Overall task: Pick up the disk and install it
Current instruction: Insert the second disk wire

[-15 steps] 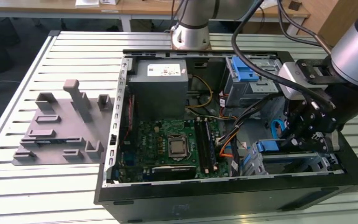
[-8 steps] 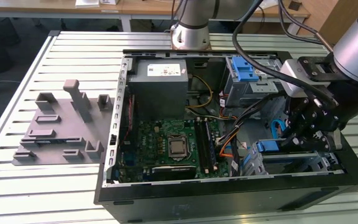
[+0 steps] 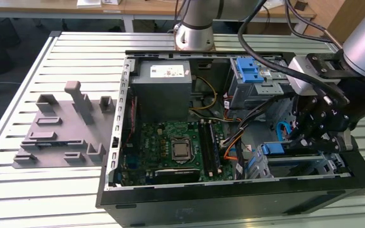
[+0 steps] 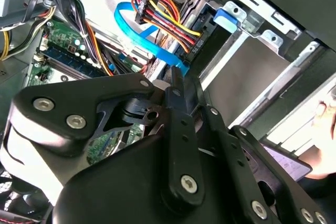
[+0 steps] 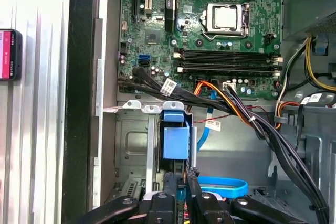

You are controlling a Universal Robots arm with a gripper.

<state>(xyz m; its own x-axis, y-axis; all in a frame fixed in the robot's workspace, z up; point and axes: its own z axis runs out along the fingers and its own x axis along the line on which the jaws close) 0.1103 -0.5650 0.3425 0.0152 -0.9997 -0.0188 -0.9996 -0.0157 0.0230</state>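
The disk is hidden from me. My gripper [image 3: 296, 142] reaches down into the open computer case [image 3: 116, 142] at the exterior view's right, over the lower grey drive cage [image 3: 300, 164]. In the first wrist view its fingers [image 5: 192, 182] are pressed close together, just short of the cage's blue plastic latch [image 5: 176, 140], with nothing seen between them. The second wrist view looks past the gripper's black linkage [image 4: 176, 85] to a blue flat cable [image 4: 142, 38] and a bundle of coloured power wires [image 4: 168, 19] running to the cage [image 4: 247, 72].
The green motherboard [image 3: 173, 147] and grey power supply [image 3: 163, 90] fill the case's left half. A second cage with a blue latch [image 3: 251, 71] sits at the back. Black cables [image 5: 273, 135] cross beside the gripper. A grey fixture [image 3: 62, 133] lies on the slatted table [image 3: 17, 190].
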